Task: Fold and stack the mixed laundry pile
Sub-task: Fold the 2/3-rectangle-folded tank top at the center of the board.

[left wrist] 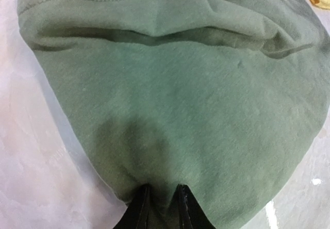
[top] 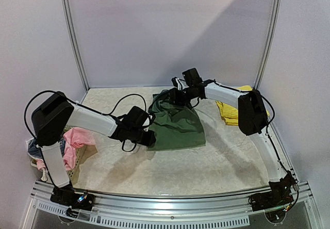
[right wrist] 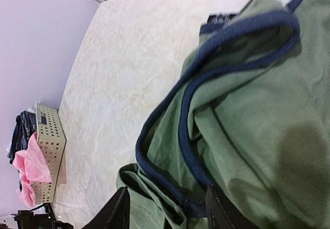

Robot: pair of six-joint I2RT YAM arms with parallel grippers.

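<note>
Your table [top: 154, 172] is pale and marbled, walled at the far side and on both flanks, with a metal rail along the near edge. The widest bare stretch runs from the rail up to the near hem of the olive-green top [top: 178, 128]. There is more bare surface in the far-left corner and a narrower strip to the right of the garment.

The olive-green top lies mid-table, its near half flat and its far-left corner drawn up into a bunch. The yellow shorts [top: 229, 113] sit far right against the wall, partly under your right arm and apart from the top. The basket [top: 85, 156] stands at the table's left near edge by the wall, well apart from the top. A pink piece [top: 75, 138] drapes over its rim and a blue-grey piece [top: 36, 147] lies behind that.

Your left pincer [top: 150, 138] is low at the top's left edge. In the left wrist view its fingers are slightly apart, with a fold of the green hem [left wrist: 162, 190] between them.

Your right pincer [top: 172, 96] is at the raised far corner. In the right wrist view it stands spread [right wrist: 167, 203], with the cloth and its navy trim [right wrist: 170, 131] bunched between the fingers. You cannot tell whether they bear on the fabric.
</note>
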